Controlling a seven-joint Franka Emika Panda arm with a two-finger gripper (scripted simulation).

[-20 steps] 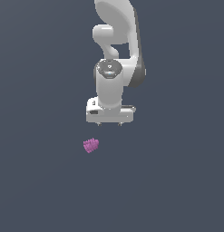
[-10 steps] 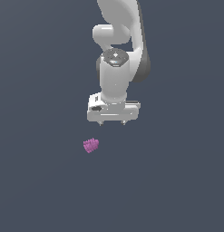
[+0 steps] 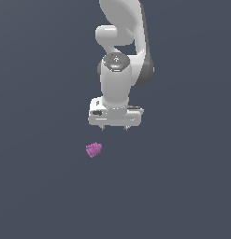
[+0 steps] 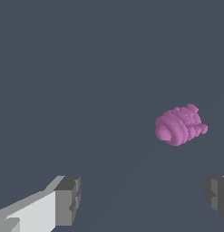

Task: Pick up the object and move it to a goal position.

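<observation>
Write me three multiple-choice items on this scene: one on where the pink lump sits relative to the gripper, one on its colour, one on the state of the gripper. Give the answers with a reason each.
1. Where is the object relative to the gripper in the exterior view?
A. Clamped between the fingers
B. Lower down and toward the exterior view's left, apart from it
C. Lying on top of the arm's wrist

2. What colour is the object?
A. Magenta-pink
B. Yellow
C. Green

3. What is the gripper's state?
A. Shut on the object
B. Shut on nothing
C. Open and holding nothing

Answers:
1. B, since bare grey ground shows between the object and the gripper in the exterior view.
2. A, as the wrist view shows a pink ridged lump.
3. C, because the wrist view shows the two fingers wide apart with nothing between them.
</observation>
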